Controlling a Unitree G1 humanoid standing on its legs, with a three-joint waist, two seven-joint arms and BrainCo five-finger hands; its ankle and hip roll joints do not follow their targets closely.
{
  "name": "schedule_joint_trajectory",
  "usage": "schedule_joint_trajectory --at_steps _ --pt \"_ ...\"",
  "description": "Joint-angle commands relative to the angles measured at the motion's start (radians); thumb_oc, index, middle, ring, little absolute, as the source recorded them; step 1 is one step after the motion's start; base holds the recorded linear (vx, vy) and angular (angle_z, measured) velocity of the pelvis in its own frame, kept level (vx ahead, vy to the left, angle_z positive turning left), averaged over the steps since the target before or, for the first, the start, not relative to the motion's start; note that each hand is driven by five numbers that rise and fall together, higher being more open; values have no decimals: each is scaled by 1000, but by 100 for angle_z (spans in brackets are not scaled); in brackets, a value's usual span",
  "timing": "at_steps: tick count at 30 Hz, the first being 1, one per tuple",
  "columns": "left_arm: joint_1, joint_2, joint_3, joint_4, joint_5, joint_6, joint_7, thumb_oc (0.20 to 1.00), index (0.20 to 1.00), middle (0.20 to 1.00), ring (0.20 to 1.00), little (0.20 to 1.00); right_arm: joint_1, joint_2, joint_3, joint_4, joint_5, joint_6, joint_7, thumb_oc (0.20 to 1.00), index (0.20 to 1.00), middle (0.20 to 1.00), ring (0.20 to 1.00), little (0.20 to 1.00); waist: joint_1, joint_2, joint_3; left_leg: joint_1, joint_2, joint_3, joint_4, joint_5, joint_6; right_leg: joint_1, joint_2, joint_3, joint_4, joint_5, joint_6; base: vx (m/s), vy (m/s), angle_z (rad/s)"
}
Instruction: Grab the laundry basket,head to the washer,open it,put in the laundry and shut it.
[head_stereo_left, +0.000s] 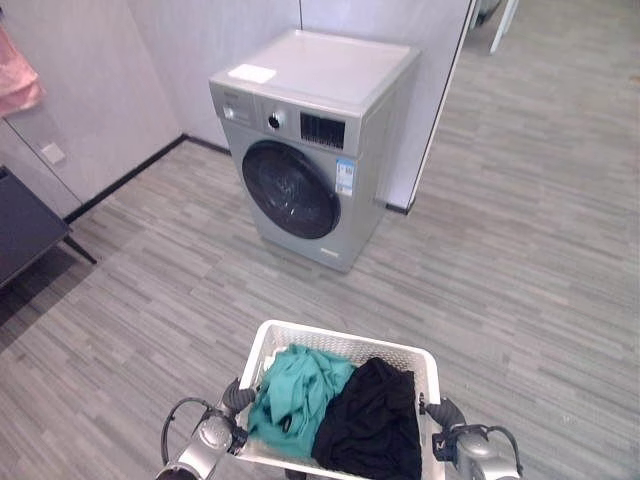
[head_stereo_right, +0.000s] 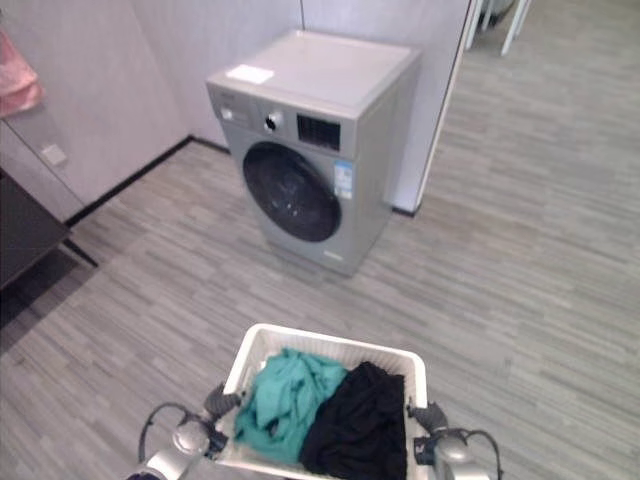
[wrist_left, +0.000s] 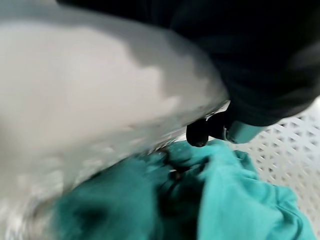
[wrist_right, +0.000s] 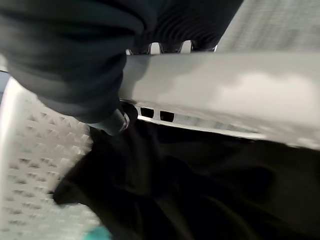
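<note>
Our left hand (head_stereo_left: 238, 397) has its fingers curled over the left rim of the white laundry basket (head_stereo_left: 345, 346), holding teal and black laundry (head_stereo_left: 300, 395); our right hand (head_stereo_left: 440, 410) grips the right rim. The washer (head_stereo_left: 305, 140) stands ahead, door closed.

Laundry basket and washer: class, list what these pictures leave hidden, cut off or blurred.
- Laundry basket: near rim cut off by the left eye view's bottom edge.
- Basket floor: covered by the teal garment and black garment.
- Left hand and right hand: fingers partly hidden behind the basket's rim.
- Left wrist view: rim blurred.
- Washer: drum hidden behind its dark door.
</note>
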Motion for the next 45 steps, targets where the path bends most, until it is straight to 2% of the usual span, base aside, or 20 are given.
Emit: schedule_joint_trajectory --at_steps 1,11,12,17,19,20,22,23,25,26,28,29,31,33,37,40,41,43,44,45 --pt "-159 -21 104 -71 -40 -86 29 200 200 200 200 200 -16 -37 -38 -199 1 -80 27 200 200 200 200 200 10 6 8 13 140 53 6 -15 -114 -78 -57 -61 0 69 78 0 0 0" --pt "-115 39 199 -254 -53 -98 36 200 200 200 200 200 12 -129 -148 -457 -27 -98 -4 200 200 200 200 200 27 -21 57 -34 138 37 15 -14 -108 -110 -68 -61 0 78 90 -46 33 3" --pt "-125 61 226 -302 -45 -103 42 200 200 200 200 200 29 -150 -196 -521 -26 -96 -14 200 200 200 200 200 28 -41 83 -107 134 41 146 -57 -112 -106 -91 -81 0 83 89 -73 95 31" --pt "-77 113 300 -453 -10 -101 19 200 200 200 200 200 66 -176 -286 -651 -45 -83 -4 200 200 200 200 200 32 -45 80 -125 109 39 230 -135 -93 -76 -123 -104 0 82 102 44 194 40" --pt "-69 152 332 -508 27 -89 6 200 200 200 200 200 74 -190 -328 -700 -63 -76 7 200 200 200 200 200 36 -46 73 -119 88 31 248 -167 -66 -70 -148 -106 44 74 110 143 353 4" --pt "-74 192 358 -572 60 -81 -13 200 200 200 200 200 75 -206 -375 -738 -97 -70 10 200 200 200 200 200 43 -43 66 -97 60 23 237 -184 -34 -95 -170 -107 175 50 104 139 325 7" --pt "-77 212 372 -609 72 -75 -20 200 200 200 200 200 73 -209 -395 -758 -99 -66 14 200 200 200 200 200 44 -42 65 -83 43 19 228 -187 -20 -121 -176 -111 259 57 102 129 315 26" --pt "-97 249 388 -638 86 -62 -14 200 200 200 200 200 58 -212 -408 -778 -99 -63 19 200 200 200 200 200 40 -35 76 -55 28 20 209 -186 1 -180 -185 -130 425 94 109 105 278 30" --pt "-105 266 398 -656 89 -57 -12 200 200 200 200 200 58 -217 -412 -783 -106 -63 23 200 200 200 200 200 38 -30 81 -31 23 33 199 -197 7 -198 -203 -165 484 104 112 151 239 29" --pt "-145 289 398 -675 94 -53 -21 200 200 200 200 200 58 -230 -438 -796 -115 -58 29 200 200 200 200 200 29 -25 84 13 11 26 163 -192 3 -239 -191 -210 531 107 104 129 121 37" --pt "-149 288 396 -674 94 -52 -21 200 200 200 200 200 58 -230 -441 -796 -115 -58 30 200 200 200 200 200 27 -24 86 15 11 23 158 -189 2 -237 -191 -214 531 107 103 172 81 56" --pt "-212 292 378 -658 78 -65 -13 200 200 200 200 200 52 -250 -473 -791 -105 -59 10 200 200 200 200 200 3 -23 81 55 -2 -6 121 -189 -12 -264 -140 -212 410 69 87 210 44 64" --pt "-245 290 370 -644 79 -66 0 200 200 200 200 200 41 -255 -478 -782 -104 -61 -1 200 200 200 200 200 -12 -23 81 78 -9 -21 106 -194 -13 -293 -110 -198 366 68 82 293 65 89" --pt "-308 286 356 -601 95 -60 37 200 200 200 200 200 1 -294 -477 -781 -119 -66 -20 200 200 200 200 200 -36 -37 82 133 -35 -39 93 -221 -13 -362 -66 -182 235 124 94 360 65 50" --pt "-373 281 341 -498 60 -48 68 200 200 200 200 200 -65 -325 -433 -774 -175 -69 -66 200 200 200 200 200 -25 -51 67 210 -60 -6 110 -299 -12 -331 -46 -389 162 153 117 289 52 -13" --pt "-372 273 342 -475 52 -39 63 200 200 200 200 200 -52 -323 -431 -792 -188 -62 -63 200 200 200 200 200 -33 -53 40 237 -66 15 132 -339 -5 -297 -30 -419 156 128 93 278 13 -17" --pt "-371 259 337 -449 43 -43 67 200 200 200 200 200 -40 -328 -437 -797 -192 -65 -72 200 200 200 200 200 -55 -35 18 230 -51 13 228 -321 -41 -273 6 -360 142 102 56 333 7 -8" --pt "-379 251 336 -435 40 -49 76 200 200 200 200 200 -20 -333 -456 -819 -183 -71 -74 200 200 200 200 200 -76 -27 13 194 -2 42 415 -242 -125 -234 25 -338 127 101 31 313 -38 1" --pt "-380 250 335 -434 40 -51 77 200 200 200 200 200 -16 -332 -459 -823 -183 -69 -73 200 200 200 200 200 -75 -24 14 181 8 39 442 -251 -134 -233 32 -340 122 102 26 116 -74 -14" --pt "-368 249 344 -441 42 -52 76 200 200 200 200 200 -3 -334 -465 -842 -185 -72 -72 200 200 200 200 200 -78 -32 21 150 30 74 534 -185 -150 -214 23 -351 116 110 5 127 -85 -14"
